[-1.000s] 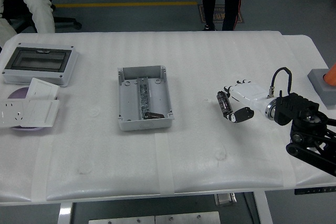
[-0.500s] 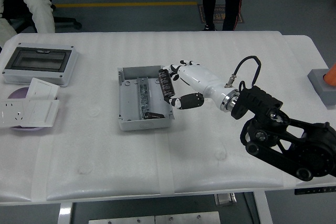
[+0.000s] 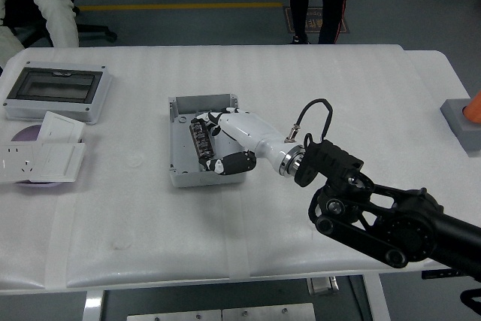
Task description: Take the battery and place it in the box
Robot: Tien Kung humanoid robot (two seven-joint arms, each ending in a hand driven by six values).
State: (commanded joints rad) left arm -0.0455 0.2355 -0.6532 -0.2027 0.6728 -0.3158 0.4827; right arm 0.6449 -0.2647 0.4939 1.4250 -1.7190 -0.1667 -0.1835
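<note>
The grey open box (image 3: 180, 173) sits at the middle of the white table. My right hand (image 3: 213, 143) reaches in from the right and is over the inside of the box. Its fingers are curled around the dark cylindrical battery (image 3: 201, 140), which is held above the box's floor, tilted a little. My left arm is out of view.
A grey enclosure with a dark window (image 3: 56, 90) stands at the far left, with white wall sockets (image 3: 39, 157) in front of it. A grey block with an orange cone (image 3: 466, 119) is at the right edge. People stand and sit beyond the table's far side.
My right hand has carried the battery left from the table's right side to the box's right rim, and now over the inside of the box.
</note>
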